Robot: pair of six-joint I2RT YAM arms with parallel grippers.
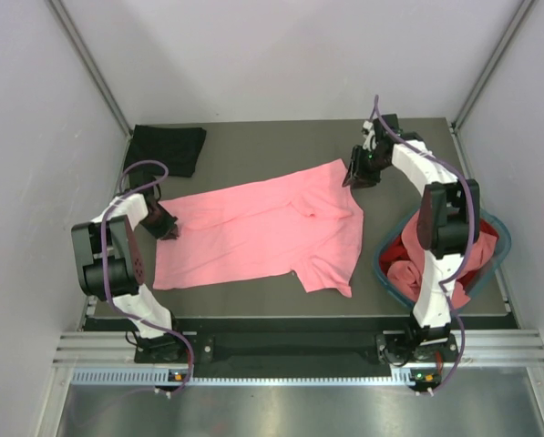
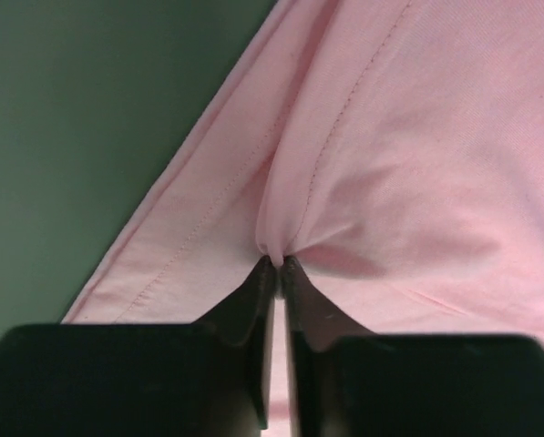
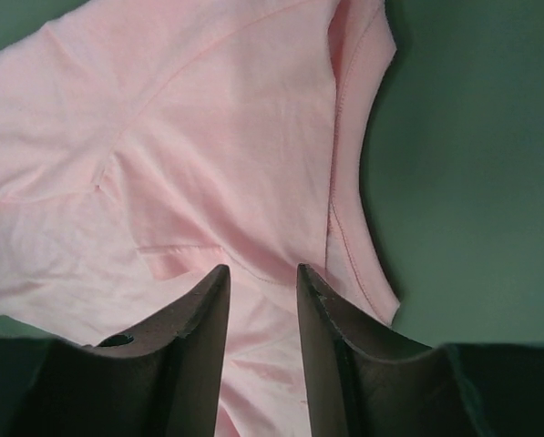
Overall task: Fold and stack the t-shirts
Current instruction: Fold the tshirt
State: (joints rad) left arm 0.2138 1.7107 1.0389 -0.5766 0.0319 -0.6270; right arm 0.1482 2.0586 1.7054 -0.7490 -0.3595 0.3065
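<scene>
Lying spread across the middle of the table (image 1: pixel 253 155), the salmon pink t-shirt (image 1: pixel 272 228) is pinched at its left hem by the left gripper (image 2: pixel 276 262), jaws pressed together on a fold of cloth. The right gripper (image 3: pixel 262 271) hangs over the shirt's far right corner, jaws spread. A black t-shirt (image 1: pixel 165 147) sits at the far left corner, and the right arm partly hides the teal basket (image 1: pixel 499 241) of red cloth (image 1: pixel 401 250).

I'm running a robotics lab cell: plain pale walls (image 1: pixel 290 55) box in a dark worktop (image 1: pixel 272 150), and the left arm (image 1: pixel 107 255) and right arm (image 1: pixel 440 218) are bolted to an aluminium rail (image 1: pixel 490 346).
</scene>
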